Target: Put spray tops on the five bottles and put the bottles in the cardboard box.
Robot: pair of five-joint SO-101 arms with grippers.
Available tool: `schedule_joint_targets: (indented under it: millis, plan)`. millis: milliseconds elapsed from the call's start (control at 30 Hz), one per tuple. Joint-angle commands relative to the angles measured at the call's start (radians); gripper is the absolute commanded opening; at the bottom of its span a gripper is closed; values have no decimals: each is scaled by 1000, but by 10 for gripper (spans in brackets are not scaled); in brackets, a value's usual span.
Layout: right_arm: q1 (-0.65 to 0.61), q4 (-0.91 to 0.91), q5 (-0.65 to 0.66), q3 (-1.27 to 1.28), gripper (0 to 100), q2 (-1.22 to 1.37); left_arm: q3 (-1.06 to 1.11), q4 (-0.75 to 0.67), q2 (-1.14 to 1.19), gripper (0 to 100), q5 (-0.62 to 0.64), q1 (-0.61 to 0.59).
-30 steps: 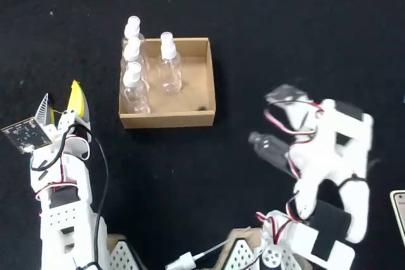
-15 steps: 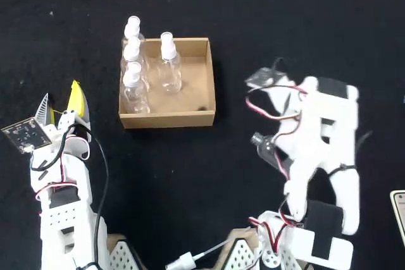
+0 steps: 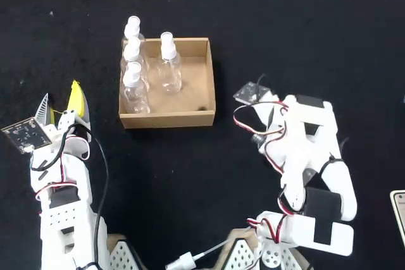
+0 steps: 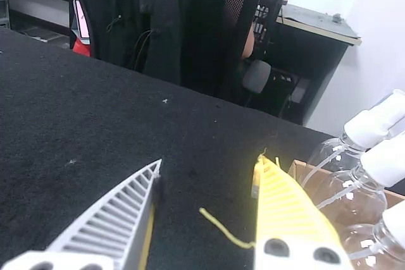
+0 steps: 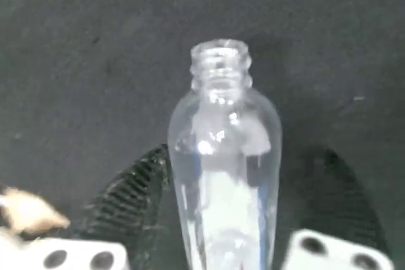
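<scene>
Matt cloth, glossy plastic.
The worktop [image 3: 316, 42] is matt black fabric; the cardboard box [image 3: 168, 119] dull brown; the bottle [image 5: 224, 156] clear glossy plastic; spray tops [image 3: 167, 41] smooth white plastic; left claw [image 4: 209, 164] ribbed matt plastic.

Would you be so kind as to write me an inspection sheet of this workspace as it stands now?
Surface: black table, cloth-covered.
Job's things: box holds four capped bottles; fifth bottle uncapped; loose spray top at the near edge.
Clutter: pale flat item at the right edge.
Tools: left tool open, left of the box, holding nothing; right tool closing around the uncapped bottle, right of the box.
Cables: wires looped on the right arm; black cable along the left arm.
Surroundings: chair draped with dark clothing and a desk beyond the table.
</scene>
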Motion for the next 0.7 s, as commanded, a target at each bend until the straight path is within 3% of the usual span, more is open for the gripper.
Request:
schedule_joint_targets:
  millis: [0, 67, 167, 333, 467, 667]
  plan:
    - [-8, -80, -78, -10, 86, -10, 21, -23, -2, 209, -5, 10]
    - [-5, -75, -104, -48, 7, -10, 22, -23, -2, 209, -5, 10]
    - [64, -21, -167, -156, 18, -10, 22, -23, -2, 209, -5, 13]
    - [189, 3, -436, -315, 10, -12, -2, 26, -12, 209, -5, 1]
    - [195, 3, -591, -337, 10, -97, -208, 311, -3, 209, -5, -53]
    - [133, 3, -706, -298, 10, -278, -657, 801, 0, 209, -51, -110]
